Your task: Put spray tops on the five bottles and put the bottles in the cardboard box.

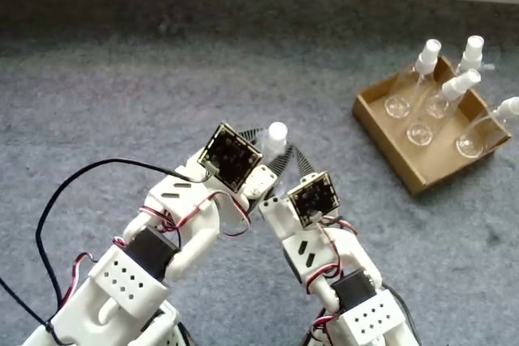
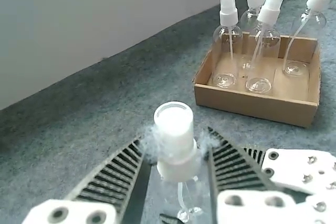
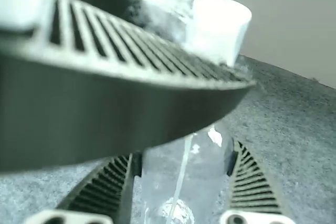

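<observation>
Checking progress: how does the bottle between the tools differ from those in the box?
The held bottle is outside the cardboard box, the boxed bottles inside it. The right tool grips the held bottle; the boxed bottles stand free. All have white spray tops.

We see two arms in white plastic, left arm and right arm. Black servos sit at joints; red, white and black wires run between them, plus a long black cable looping off the left arm. We note a square black camera board on each wrist, rows of round holes in the lower housings. On left gripper and right gripper: black ribbed fingers, white mounts, silver screws.
</observation>
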{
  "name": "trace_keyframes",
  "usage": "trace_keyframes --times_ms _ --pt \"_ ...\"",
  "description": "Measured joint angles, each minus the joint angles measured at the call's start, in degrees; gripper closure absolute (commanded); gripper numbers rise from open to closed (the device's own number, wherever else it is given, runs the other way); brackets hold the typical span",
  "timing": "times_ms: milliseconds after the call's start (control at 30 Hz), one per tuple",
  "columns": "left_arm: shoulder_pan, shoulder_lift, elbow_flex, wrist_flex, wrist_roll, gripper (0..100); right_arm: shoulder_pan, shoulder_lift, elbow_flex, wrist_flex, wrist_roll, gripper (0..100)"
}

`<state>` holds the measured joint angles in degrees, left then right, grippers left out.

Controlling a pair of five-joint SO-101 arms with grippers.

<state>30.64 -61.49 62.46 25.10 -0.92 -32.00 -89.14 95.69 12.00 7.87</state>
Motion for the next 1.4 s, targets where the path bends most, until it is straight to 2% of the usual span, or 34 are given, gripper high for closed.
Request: trace_keyframes --times_ms 233,367,767,933,1100,1167,1300,1400 --pt "0.0 -0.1 0.0 0.1 0.0 86 0.0 0.0 0.0 0.0 0.0 85.0" --pt "0.0 -4.4 0.1 0.9 0.0 86 0.0 -0.1 0.0 0.0 0.0 85.0" --pt "-0.2 -17.1 0.1 17.4 0.0 87 0.0 -0.1 0.0 0.0 -0.1 85.0" --pt "-4.5 -23.6 1.4 23.8 0.0 88 0.0 -0.1 0.0 0.0 -0.1 85.0" --pt "-10.6 -31.9 7.5 25.4 0.0 100 0.0 -0.1 0.0 0.0 -0.1 85.0" --pt "-12.4 -35.1 8.4 25.9 0.0 97 0.0 -0.1 0.0 0.0 -0.1 85.0" --pt "-14.4 -40.4 8.4 30.2 0.0 100 0.3 -0.1 0.0 0.0 -0.1 85.0" --pt "-16.1 -42.3 8.4 33.7 0.0 100 3.1 -0.1 0.0 0.4 -0.1 85.0"
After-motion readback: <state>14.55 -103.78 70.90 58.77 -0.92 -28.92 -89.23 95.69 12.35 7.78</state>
